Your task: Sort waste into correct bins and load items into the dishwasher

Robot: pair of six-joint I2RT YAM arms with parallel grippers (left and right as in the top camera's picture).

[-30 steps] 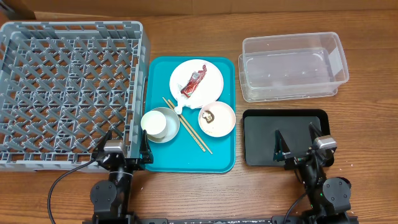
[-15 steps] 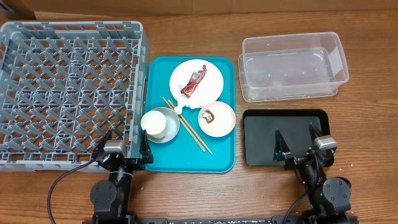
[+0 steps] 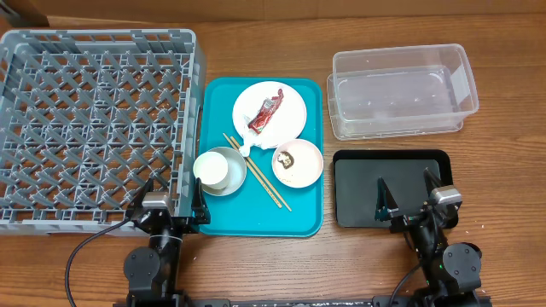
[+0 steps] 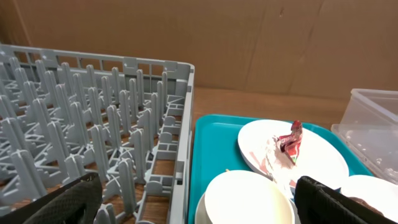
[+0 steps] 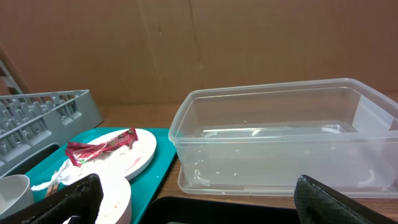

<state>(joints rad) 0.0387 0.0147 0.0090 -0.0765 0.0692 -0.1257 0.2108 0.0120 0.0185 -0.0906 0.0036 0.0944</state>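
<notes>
The red wrapper (image 3: pixel 267 108) lies on the white plate (image 3: pixel 290 102) on a teal tray (image 3: pixel 256 217). A crumpled napkin (image 3: pixel 247 146) lies at the plate's front edge. The chopsticks (image 3: pixel 260 177) lie beside a white cup (image 3: pixel 212 166) that stands in the grey metal bowl (image 3: pixel 229 182). The pinkish bowl (image 3: pixel 307 169) holds a brown scrap (image 3: pixel 288 159). The grey dish rack (image 3: pixel 94 128) is at the left. My left gripper (image 3: pixel 171 200) is open and empty at the rack's front corner. My right gripper (image 3: pixel 408 192) is open and empty over the black tray (image 3: pixel 358 183). The clear tub (image 3: pixel 401 89) stands behind it.
In the left wrist view the rack wall (image 4: pixel 177 137) is at the left, with the cup (image 4: pixel 249 196) and plate (image 4: pixel 317 158) ahead. In the right wrist view the tub (image 5: pixel 273 137) is straight ahead, with the wrapper (image 5: pixel 99 146) at the left. Cardboard walls stand behind the table.
</notes>
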